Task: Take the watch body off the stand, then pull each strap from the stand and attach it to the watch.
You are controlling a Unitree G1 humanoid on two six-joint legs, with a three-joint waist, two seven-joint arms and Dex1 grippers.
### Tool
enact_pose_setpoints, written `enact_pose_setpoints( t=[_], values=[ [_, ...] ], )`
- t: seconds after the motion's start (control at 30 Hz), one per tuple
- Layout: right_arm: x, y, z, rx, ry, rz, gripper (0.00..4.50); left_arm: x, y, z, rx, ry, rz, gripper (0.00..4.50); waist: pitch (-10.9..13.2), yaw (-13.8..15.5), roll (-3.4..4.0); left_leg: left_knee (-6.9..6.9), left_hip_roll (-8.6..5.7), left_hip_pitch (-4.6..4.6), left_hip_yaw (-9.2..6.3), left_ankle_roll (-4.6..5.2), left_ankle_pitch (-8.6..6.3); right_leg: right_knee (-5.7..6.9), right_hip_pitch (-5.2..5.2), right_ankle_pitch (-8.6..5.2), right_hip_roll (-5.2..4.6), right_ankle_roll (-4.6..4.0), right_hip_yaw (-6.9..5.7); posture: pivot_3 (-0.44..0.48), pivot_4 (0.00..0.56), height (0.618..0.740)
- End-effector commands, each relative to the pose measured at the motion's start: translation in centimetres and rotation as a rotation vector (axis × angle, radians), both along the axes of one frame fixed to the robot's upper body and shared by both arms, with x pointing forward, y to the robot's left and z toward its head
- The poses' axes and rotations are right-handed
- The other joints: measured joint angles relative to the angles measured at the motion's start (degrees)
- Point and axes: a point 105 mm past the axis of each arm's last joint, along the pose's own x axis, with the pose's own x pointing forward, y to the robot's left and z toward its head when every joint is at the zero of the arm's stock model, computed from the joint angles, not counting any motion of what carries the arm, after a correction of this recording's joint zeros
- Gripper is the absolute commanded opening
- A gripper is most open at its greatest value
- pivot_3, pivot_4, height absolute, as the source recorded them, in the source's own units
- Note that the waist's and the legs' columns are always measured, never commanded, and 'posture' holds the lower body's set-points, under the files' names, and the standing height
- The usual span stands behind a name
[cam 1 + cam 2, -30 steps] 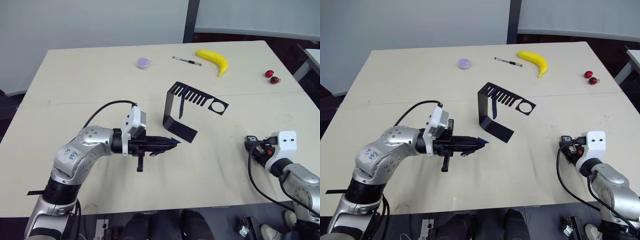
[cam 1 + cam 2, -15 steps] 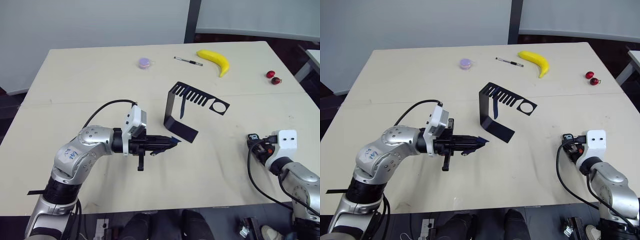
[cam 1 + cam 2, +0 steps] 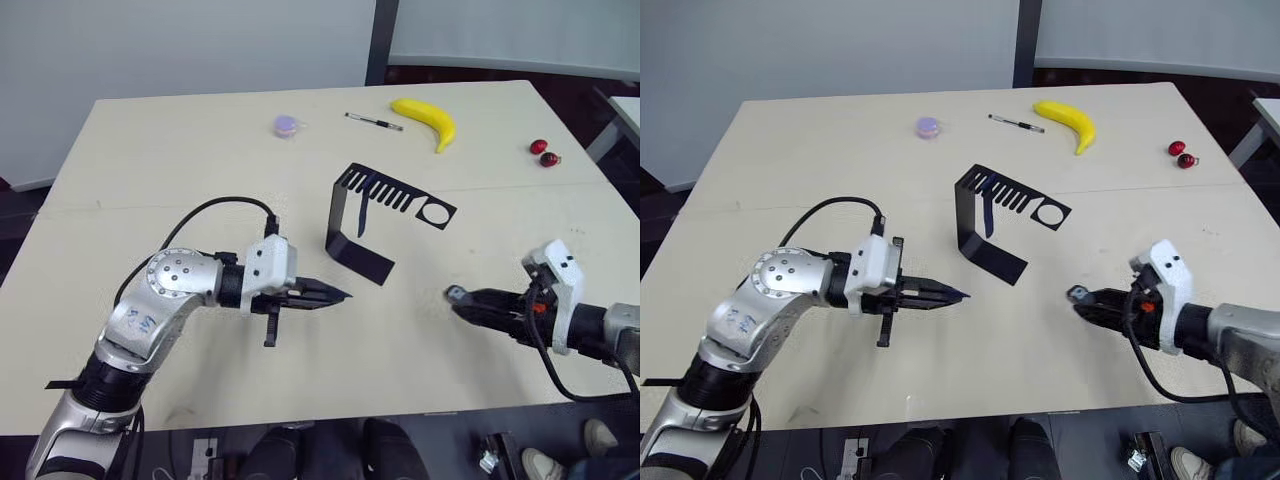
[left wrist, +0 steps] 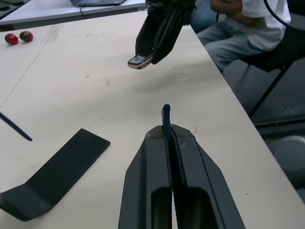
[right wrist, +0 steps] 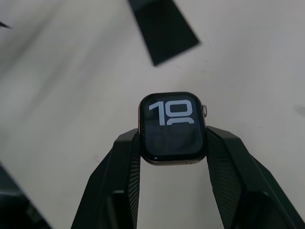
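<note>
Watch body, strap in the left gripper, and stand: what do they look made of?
Rounded-square watch body: glossy black face, likely glass, with a pale gold rim that looks like polished metal. Dark navy strap: thin, matte, probably rubber or silicone; its look alone doesn't settle that. Black C-shaped stand: thin sheet with crisp bends and cut slots, apparently painted or coated metal.
</note>
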Motion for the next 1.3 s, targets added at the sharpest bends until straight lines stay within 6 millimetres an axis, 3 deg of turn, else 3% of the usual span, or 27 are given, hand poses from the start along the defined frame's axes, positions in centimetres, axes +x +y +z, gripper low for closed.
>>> enact_pose_setpoints(
  t=[0.03,0.2,0.57,1.3],
  values=[
    [-0.6,3.1,-0.1,0.112,0.111,0.105,1.49,-0.1,-0.7,0.0,0.054,-0.137,-0.058,0.00,-0.01,-0.03,-0.08,0.01,0.00,0.00,0.00,0.00,0.00,-0.01,0.00,0.00,-0.02,0.00,-0.01,0.000,0.150,0.740],
    [0.5,4.9,-1.1,0.173,0.244,0.108,1.49,0.2,-1.3,-1.0,0.084,-0.189,-0.084,0.00,0.02,-0.03,-0.13,0.02,0.02,-0.04,-0.01,0.00,-0.01,-0.04,-0.02,0.00,-0.09,0.01,-0.04,0.000,0.150,0.740],
    [0.1,6.7,-0.9,0.264,0.357,0.139,1.49,0.7,-1.7,-2.4,0.122,-0.250,-0.076,0.00,0.02,-0.04,-0.13,0.11,-0.03,-0.08,-0.05,0.05,-0.03,0.01,-0.05,0.03,-0.11,0.05,-0.08,0.000,0.150,0.740],
    [0.1,7.2,-1.1,0.275,0.404,0.083,1.49,0.9,-2.1,-1.9,0.105,-0.270,-0.082,0.00,0.02,0.00,-0.13,0.17,0.01,-0.12,-0.04,0.07,-0.05,-0.03,-0.04,0.03,-0.10,0.06,-0.10,0.000,0.150,0.740]
  ],
)
